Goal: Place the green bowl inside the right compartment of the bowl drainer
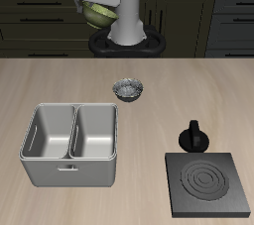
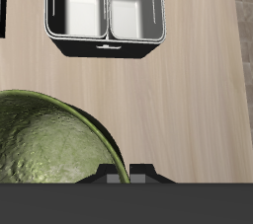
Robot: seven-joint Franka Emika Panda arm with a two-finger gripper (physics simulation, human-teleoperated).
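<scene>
High above the back of the table, my gripper [image 1: 101,9] is shut on the rim of the green bowl [image 1: 99,14]. In the wrist view the olive, mottled green bowl [image 2: 49,144] fills the space beside my gripper [image 2: 119,174], whose fingertips clamp its edge. The bowl drainer [image 1: 69,169], a light grey two-well tub, stands near the table's front edge, well away from the gripper. Its right compartment [image 1: 95,130] holds nothing. The bowl drainer [image 2: 107,42] shows partly in the wrist view, both wells bare.
A small grey-silver bowl [image 1: 128,90] sits on the table between the robot's base and the drainer. A black square stove plate [image 1: 206,184] lies by the front edge, with a black control knob [image 1: 192,137] just behind it.
</scene>
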